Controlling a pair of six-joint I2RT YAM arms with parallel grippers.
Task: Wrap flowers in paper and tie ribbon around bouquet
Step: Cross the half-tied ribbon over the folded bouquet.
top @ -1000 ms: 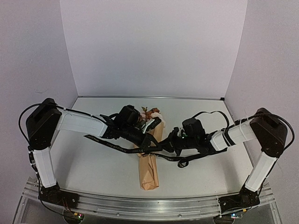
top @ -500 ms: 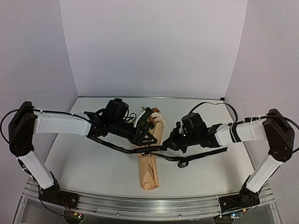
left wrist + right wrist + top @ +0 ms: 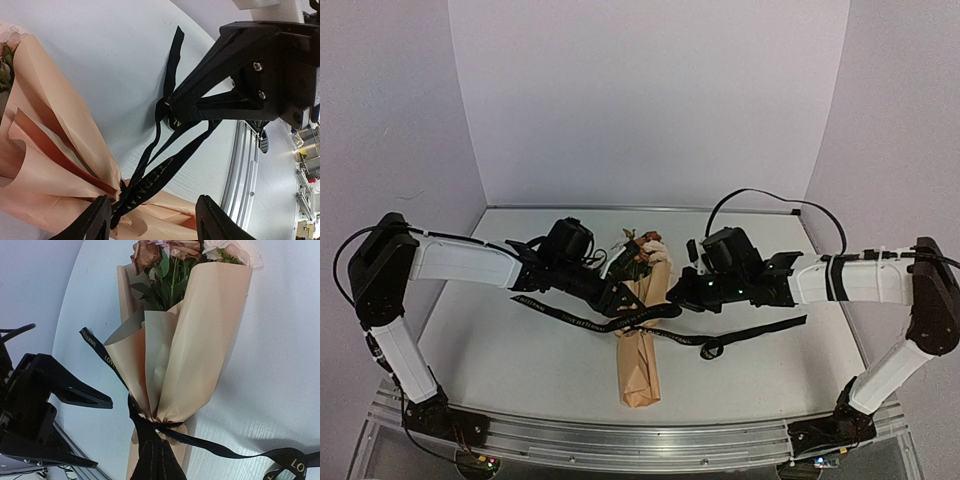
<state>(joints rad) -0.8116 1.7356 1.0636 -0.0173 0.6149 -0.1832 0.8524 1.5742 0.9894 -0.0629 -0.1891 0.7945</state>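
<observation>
Bouquet [image 3: 640, 345]: wrapped, mid-counter, blooms toward far edge. Ribbon [image 3: 565, 317]: cinched round its waist, tails loose. Your left hand [image 3: 623, 298]: open, empty. Right hand [image 3: 680, 298]: pinching ribbon. Outstanding, likely: finishing the knot

Slim tan kraft-paper bouquet cone [image 3: 638, 365] lies mid-table, wide end far, pink, cream and rust flowers [image 3: 645, 246] peeking out. Black lettered satin ribbon [image 3: 565, 315] cinches its waist, tails trailing left and right.
</observation>
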